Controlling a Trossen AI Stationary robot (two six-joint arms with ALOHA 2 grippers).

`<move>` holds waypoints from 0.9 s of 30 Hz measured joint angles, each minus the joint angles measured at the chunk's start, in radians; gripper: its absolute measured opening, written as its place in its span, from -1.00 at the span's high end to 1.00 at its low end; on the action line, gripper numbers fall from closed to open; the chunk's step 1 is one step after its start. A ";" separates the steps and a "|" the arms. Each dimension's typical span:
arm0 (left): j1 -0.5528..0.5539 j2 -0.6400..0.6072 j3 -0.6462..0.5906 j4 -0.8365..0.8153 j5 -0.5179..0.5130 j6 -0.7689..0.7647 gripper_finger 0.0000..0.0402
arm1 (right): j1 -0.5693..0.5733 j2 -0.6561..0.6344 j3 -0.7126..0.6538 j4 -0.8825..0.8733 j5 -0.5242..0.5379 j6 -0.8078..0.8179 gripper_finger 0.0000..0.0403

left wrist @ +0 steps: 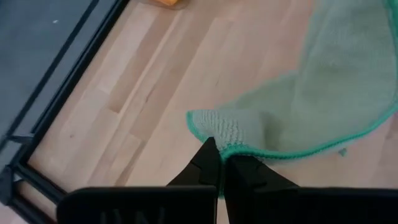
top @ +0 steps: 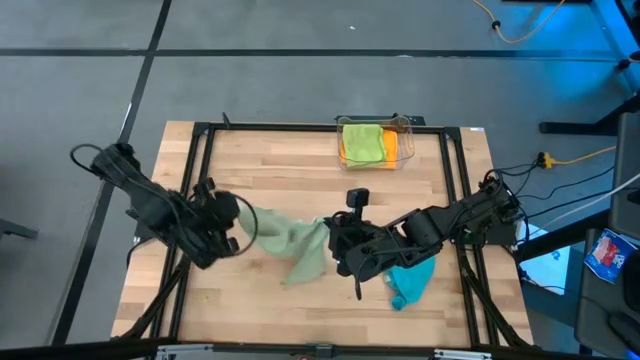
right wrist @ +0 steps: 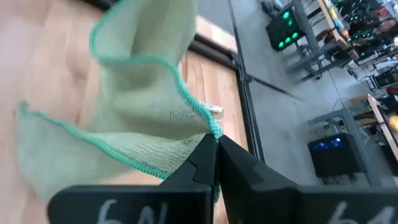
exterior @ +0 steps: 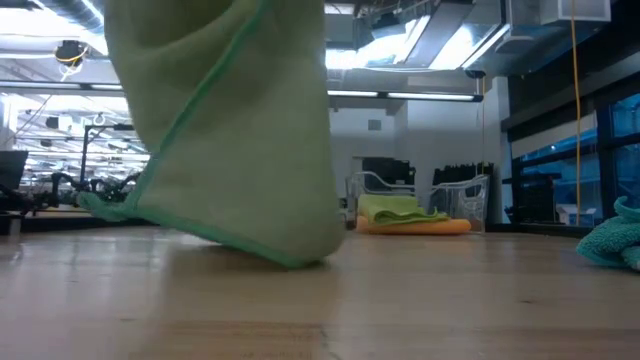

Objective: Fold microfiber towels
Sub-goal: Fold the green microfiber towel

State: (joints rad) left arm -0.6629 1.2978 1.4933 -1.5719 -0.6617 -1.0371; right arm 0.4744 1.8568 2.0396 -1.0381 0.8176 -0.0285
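Progress looks like about half: 2 towels, lime (top: 362, 142) on orange (top: 391, 150), already lie folded in the bin (top: 404, 126) at the table's far edge. The sage towel (top: 296, 243) is in hand now, and the teal towel (top: 411, 281) lies crumpled on the table (top: 270, 170) nearer than the bin, on its right-arm side, untouched. So 2 remain, by my reading.

The sage towel hangs stretched between both arms, well in front of the bin and toward the left arm. The left gripper (top: 236, 232) is pinched shut on 1 corner; the right gripper (top: 336, 243) is clamped on another corner, just beside the teal towel. The cloth sags between them and its lower part reaches the wood, so no fold is laid yet.

The high view alone gives the whole layout: both arms, bin, and teal towel together. The low view shows what it cannot: the sage towel's lowest part (exterior: 290, 255) resting on the table while the rest is lifted, with the bin (exterior: 420, 195) and its stack behind it. The left wrist view shows the left gripper (left wrist: 222, 163) closed tight on the green-stitched hem of a corner (left wrist: 214, 124). The right wrist view shows the right gripper (right wrist: 216, 149) nipping an edge, and a small white tag (right wrist: 214, 110) that no other view reveals.
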 joint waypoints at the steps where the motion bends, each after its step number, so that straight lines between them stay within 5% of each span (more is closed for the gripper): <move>1: 0.000 -0.017 0.000 0.000 0.000 0.000 1.00 | 0.000 0.000 0.000 -0.028 -0.002 0.010 0.92; 16: 0.010 -0.204 0.000 0.001 -0.062 0.028 1.00 | 0.000 -0.002 0.000 -0.223 0.020 -0.059 0.92; 27: 0.010 -0.315 0.000 0.001 -0.133 0.028 1.00 | 0.001 -0.003 0.000 -0.229 0.506 -0.296 0.92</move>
State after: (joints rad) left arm -0.6525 0.9824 1.4933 -1.5711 -0.7944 -1.0092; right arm 0.4751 1.8534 2.0396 -1.2668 1.3238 -0.3244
